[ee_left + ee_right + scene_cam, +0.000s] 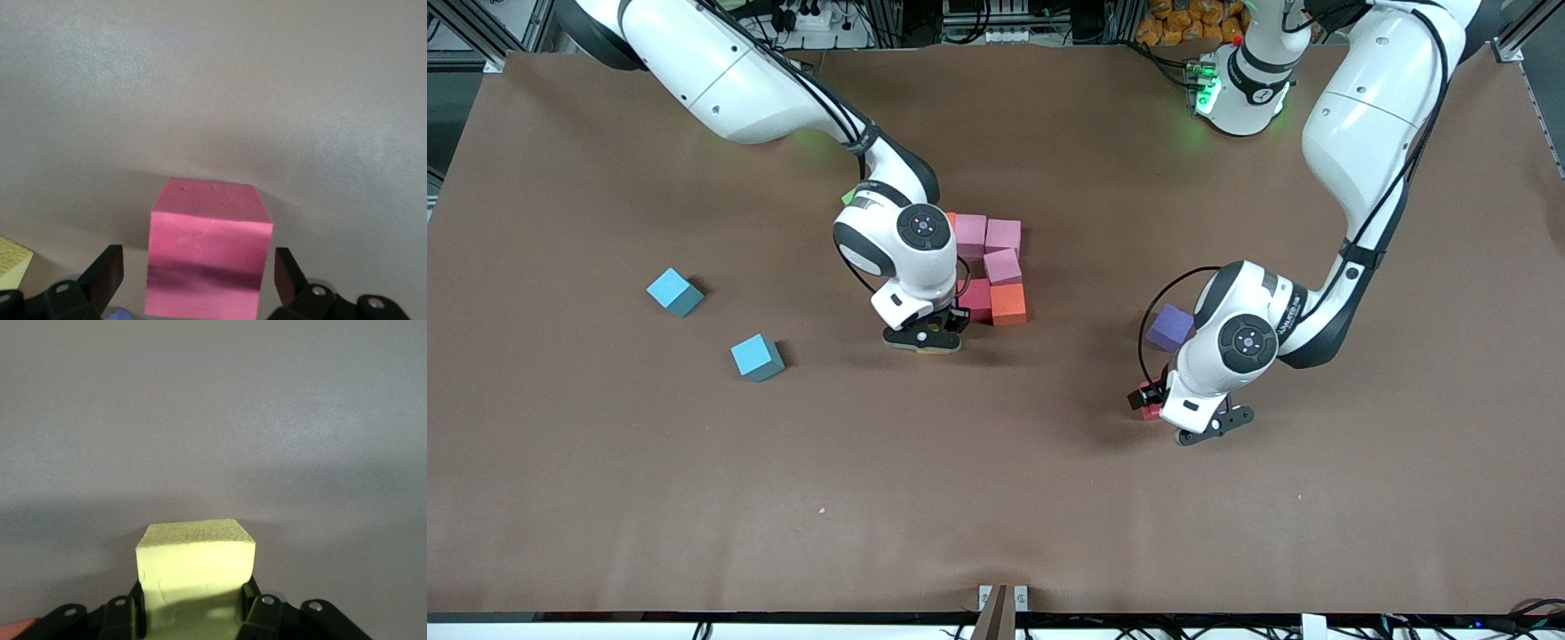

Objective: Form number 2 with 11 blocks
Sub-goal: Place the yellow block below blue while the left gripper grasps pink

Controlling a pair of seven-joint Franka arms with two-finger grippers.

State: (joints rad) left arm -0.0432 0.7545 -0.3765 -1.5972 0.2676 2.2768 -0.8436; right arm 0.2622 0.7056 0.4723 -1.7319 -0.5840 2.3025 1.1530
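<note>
**Two hands, two blocks**

Right hand (pixel 932 340) squeezes a yellow foam cube (pixel 195 568), low beside the half-built number 2 (pixel 996 271) so it can join. Left hand (pixel 1215 425) waits wide around a pink-red foam cube (pixel 208 257) on the brown bench (pixel 996 498), ready to grab.

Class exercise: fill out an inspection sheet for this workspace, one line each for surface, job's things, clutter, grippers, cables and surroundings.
Surface: brown table, bare at the front.
Job's things: pink, red and orange cubes clustered as the partial digit; purple cube near the left arm; two light blue cubes toward the right arm's end.
Clutter: nothing seen.
Grippers: right gripper shut on a yellow cube beside the digit; left gripper open around a pink-red cube.
Cables: black cable looping at the left wrist.
Surroundings: orange objects past the table edge.
</note>
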